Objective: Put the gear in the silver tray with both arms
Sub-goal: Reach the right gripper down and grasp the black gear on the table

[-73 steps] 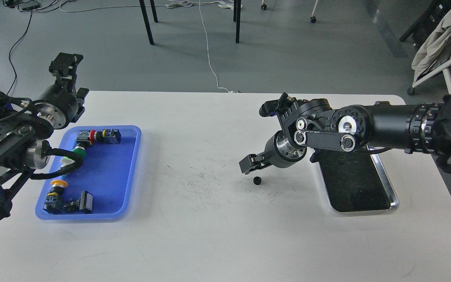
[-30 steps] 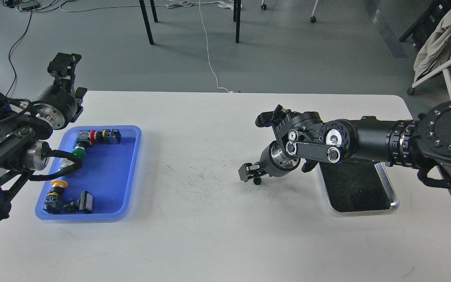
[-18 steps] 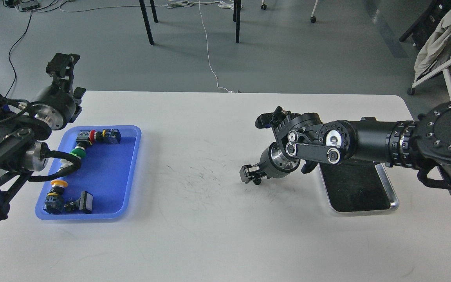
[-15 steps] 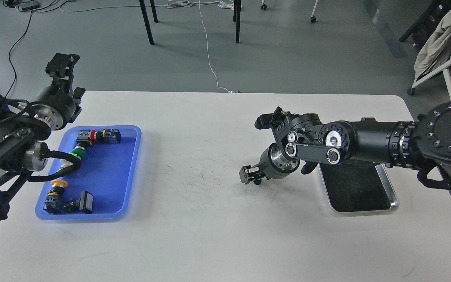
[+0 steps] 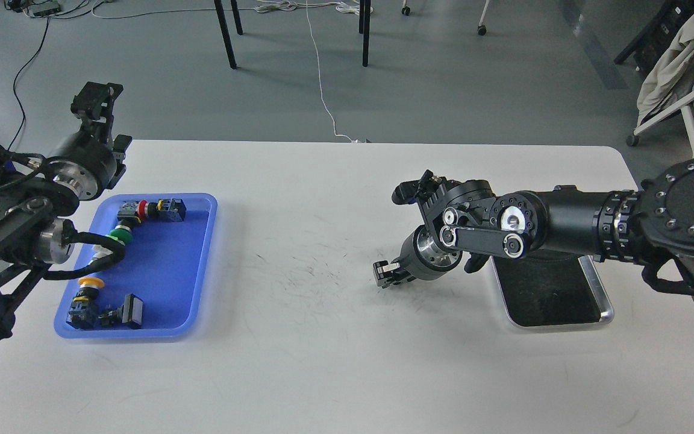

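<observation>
Right pincer point(image 5: 387, 274) low on the white tabletop point(image 5: 323, 337)

Its fingers look drawn narrow, the gear hidden among them; silver tray point(image 5: 601, 295) just right. Left pincer point(image 5: 95, 99) raised, grip unreadable.

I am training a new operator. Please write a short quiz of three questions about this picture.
1. True or false: the silver tray lies under the right arm.
2. Which tray holds the push buttons? A: silver tray. B: blue tray.
3. Fill in: the right gripper is low over the ____.

Key: 1 true. 2 B. 3 table.
</observation>
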Robot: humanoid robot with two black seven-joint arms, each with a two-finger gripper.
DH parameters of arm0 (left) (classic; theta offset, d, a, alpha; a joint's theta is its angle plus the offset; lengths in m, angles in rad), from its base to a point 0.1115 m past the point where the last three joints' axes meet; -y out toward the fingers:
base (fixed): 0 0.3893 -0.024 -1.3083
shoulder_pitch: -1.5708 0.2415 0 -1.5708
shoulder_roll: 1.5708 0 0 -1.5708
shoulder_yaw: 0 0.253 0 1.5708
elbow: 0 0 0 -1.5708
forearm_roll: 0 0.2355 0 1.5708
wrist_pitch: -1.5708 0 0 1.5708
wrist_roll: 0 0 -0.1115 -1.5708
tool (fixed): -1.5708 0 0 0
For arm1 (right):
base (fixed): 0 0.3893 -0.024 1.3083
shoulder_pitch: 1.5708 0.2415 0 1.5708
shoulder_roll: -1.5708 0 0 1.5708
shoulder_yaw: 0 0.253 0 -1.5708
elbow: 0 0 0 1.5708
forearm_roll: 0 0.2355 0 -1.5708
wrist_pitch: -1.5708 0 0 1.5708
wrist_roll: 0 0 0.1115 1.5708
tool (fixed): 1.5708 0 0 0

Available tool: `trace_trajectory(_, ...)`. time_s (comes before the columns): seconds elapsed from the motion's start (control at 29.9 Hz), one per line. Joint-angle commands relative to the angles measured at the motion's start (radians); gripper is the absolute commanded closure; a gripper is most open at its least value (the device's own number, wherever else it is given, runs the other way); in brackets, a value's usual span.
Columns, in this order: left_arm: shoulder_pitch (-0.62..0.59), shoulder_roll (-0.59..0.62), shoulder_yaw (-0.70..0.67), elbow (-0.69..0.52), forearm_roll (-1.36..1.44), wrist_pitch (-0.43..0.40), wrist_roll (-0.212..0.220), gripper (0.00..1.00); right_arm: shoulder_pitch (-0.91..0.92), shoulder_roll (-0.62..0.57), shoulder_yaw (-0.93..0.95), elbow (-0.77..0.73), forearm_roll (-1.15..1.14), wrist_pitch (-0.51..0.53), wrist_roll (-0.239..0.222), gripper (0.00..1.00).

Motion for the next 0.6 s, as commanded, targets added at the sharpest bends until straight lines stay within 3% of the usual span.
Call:
trace_trajectory(0.0,0.0,0.0,0.0,0.001,0.0,0.0,0.0,0.02,0.0,0.0,0.0,0.0,0.0,0.0,0.0,0.75)
trace_trajectory(0.27,0.0,0.0,0.0,-0.001,0.0,0.0,0.0,0.02,0.011,0.0,-0.001,-0.002,0.001,0.0,0.005,0.98)
trace_trajectory(0.57,0.0,0.0,0.0,0.001,0.0,0.0,0.0,0.02,0.089,0.0,0.017,0.007,0.01,0.0,0.014,0.98)
